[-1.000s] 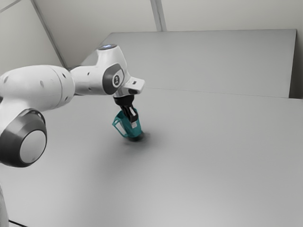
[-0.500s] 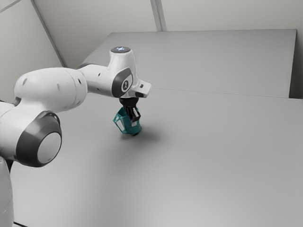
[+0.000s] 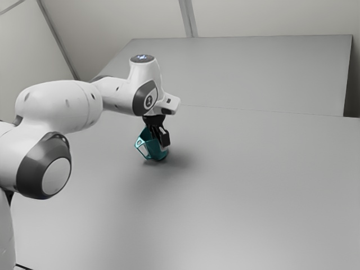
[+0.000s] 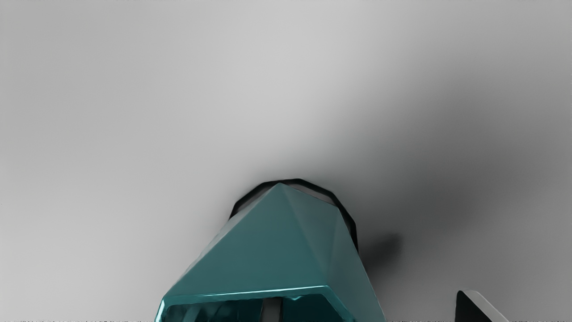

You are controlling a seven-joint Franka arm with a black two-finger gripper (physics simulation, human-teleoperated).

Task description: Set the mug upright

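My gripper [image 3: 159,142] is over the teal mug [image 3: 158,153] in the exterior view, its fingers apart. The mug is base down, its handle [image 3: 140,148] toward the exterior view's left; whether it still leans slightly, I cannot tell. In the wrist view the gripper [image 4: 374,311] straddles one wall of the mug [image 4: 263,255]: a finger [image 4: 271,311] is inside the mouth, while the other stands outside, separated from the wall by a gap. The mug's dark base edge [image 4: 355,226] shows beyond its body, and the handle is hidden there.
The grey table [image 3: 242,185] extends around the mug. Farther back is another grey surface [image 3: 242,70], with pale walls behind it. A soft shadow lies beside the mug.
My arm shifted toward the exterior view's right, and the mug's base moved slightly left as its pose changed. Between the last two pictures the fingers parted, the outer one leaving the mug's wall.
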